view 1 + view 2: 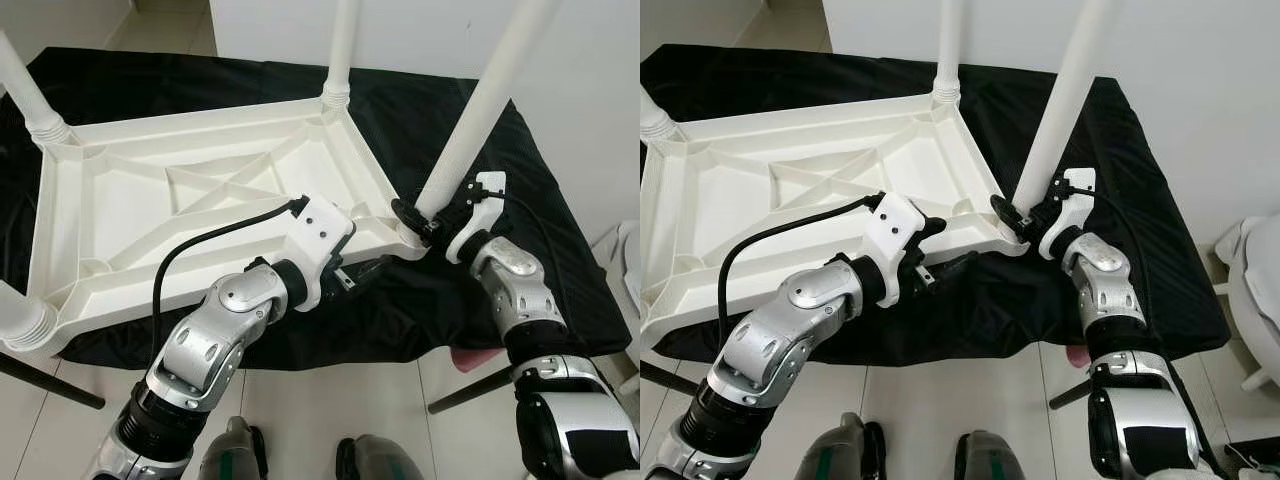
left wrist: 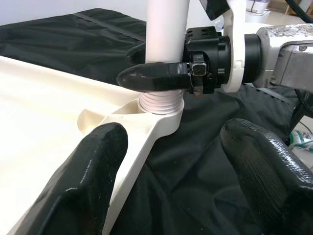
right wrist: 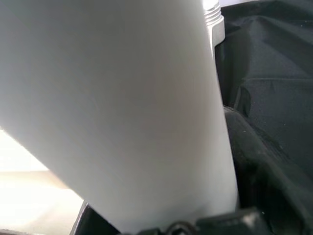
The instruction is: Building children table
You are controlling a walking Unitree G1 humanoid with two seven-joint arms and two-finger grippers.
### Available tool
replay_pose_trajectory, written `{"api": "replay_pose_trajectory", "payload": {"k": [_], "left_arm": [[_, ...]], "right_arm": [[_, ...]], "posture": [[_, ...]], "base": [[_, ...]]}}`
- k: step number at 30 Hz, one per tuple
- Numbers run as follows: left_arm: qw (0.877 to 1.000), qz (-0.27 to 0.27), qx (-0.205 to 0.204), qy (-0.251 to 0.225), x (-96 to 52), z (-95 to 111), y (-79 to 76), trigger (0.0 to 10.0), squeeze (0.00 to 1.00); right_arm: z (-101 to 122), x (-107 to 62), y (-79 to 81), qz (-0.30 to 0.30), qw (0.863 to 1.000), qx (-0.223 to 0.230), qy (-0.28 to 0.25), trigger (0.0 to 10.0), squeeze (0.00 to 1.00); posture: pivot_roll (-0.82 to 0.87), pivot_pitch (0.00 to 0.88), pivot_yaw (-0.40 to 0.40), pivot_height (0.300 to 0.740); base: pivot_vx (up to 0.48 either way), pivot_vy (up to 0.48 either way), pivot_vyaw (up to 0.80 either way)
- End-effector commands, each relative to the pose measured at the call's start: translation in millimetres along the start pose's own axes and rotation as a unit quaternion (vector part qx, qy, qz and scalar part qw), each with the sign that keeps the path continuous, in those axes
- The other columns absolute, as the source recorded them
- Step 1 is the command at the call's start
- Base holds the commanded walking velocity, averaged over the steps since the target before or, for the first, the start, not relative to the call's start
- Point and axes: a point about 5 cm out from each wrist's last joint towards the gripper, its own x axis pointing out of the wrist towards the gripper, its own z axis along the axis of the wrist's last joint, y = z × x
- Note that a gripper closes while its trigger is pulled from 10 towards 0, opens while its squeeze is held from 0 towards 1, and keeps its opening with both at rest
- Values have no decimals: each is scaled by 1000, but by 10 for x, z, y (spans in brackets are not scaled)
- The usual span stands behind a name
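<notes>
A: Children table [image 1: 190,200] is lying upside down on the black cloth [image 1: 560,270] in front of you, legs pointing up.

B: Grippers?

A: Your right gripper [image 1: 420,215] is clamping the near right leg [image 1: 470,130] just above its threaded corner socket [image 2: 159,105]. Your left gripper [image 2: 171,166] is sitting with fingers [image 2: 85,181] spread, straddling the tabletop rim near that socket, gripping nothing.

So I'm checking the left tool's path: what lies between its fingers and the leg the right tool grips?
In the left wrist view, the tabletop's corner socket and black cloth lie between the left tool and the leg held by the right tool.
</notes>
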Motion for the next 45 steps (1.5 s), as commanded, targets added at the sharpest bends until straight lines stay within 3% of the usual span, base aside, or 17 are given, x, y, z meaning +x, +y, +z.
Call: {"api": "replay_pose_trajectory", "payload": {"k": [1, 9, 15, 18, 20, 22, 24, 25, 27, 34, 40, 41, 43, 44, 45], "left_arm": [[1000, -10, 3, -3, 0, 19, -17, 10000, 0], [1000, -8, 4, -4, -4, 17, -20, 10000, 0], [1000, -8, 3, -5, 1, 16, -40, 10000, 0], [1000, -9, 3, -5, 2, 15, -44, 10000, 0], [1000, -9, 2, -5, 3, 11, -55, 10000, 0], [1000, -9, 2, -5, 3, 11, -55, 10000, 0], [1000, -11, 1, -5, 2, 3, -69, 10000, 0], [1000, -11, 1, -5, 2, 3, -69, 10000, 0], [1000, -13, 1, -4, 0, -2, -78, 10000, 0], [1000, -13, 2, -4, -6, -10, -84, 10000, 0], [1000, -17, 4, -3, 1, -11, -86, 10000, 0], [1000, -17, 4, -3, 4, -10, -84, 10000, 0], [1000, -17, 4, -3, 4, -10, -84, 10000, 0], [1000, -18, 5, -3, 5, -9, -83, 10000, 0], [1000, -18, 5, -3, 4, -8, -84, 10000, 0]], "right_arm": [[22, -17, -59, -17, 1000, -6, 2, 10000, 0], [-29, 17, 11, -58, 998, 4, 8, 10000, 0], [-36, 101, 288, -140, 990, 33, -5, 10000, 0], [-23, 112, 311, -165, 985, 47, -6, 10000, 0], [-1, 108, 347, -228, 972, 54, 0, 10000, 0], [-1, 108, 347, -228, 972, 54, 0, 10000, 0], [15, 48, 397, -311, 949, 41, 11, 10000, 0], [15, 48, 397, -311, 949, 41, 11, 10000, 0], [35, -30, 463, -371, 928, 31, 14, 10000, 0], [39, -79, 626, -388, 919, 60, 13, 10000, 0], [40, -105, 609, -397, 916, 61, 23, 10000, 0], [42, -108, 613, -397, 915, 61, 25, 10000, 788], [42, -108, 613, -397, 915, 61, 25, 10000, 788], [46, -114, 620, -399, 914, 61, 27, 10000, 1000], [66, -119, 612, -395, 916, 59, 20, 10000, 1000]], "posture": [[-121, 59, -15, 740], [-119, 54, -20, 740], [-117, 46, -30, 740], [-116, 45, -32, 740], [-115, 43, -36, 740], [-115, 43, -36, 740], [-112, 37, -41, 740], [-112, 37, -41, 740], [-108, 32, -44, 740], [-109, 24, -45, 740], [-115, 18, -42, 740], [-115, 18, -42, 740], [-115, 18, -42, 740], [-116, 17, -39, 740], [-117, 19, -37, 740]], "base": [[0, 0, 0], [0, 0, 0], [0, 0, 0], [0, 0, 0], [0, 0, 0], [0, 0, 0], [0, 0, 0], [0, 0, 0], [0, 0, 0], [0, 0, 0], [0, 0, 0], [0, 0, 0], [0, 0, 0], [0, 0, 0], [0, 0, 0]]}}
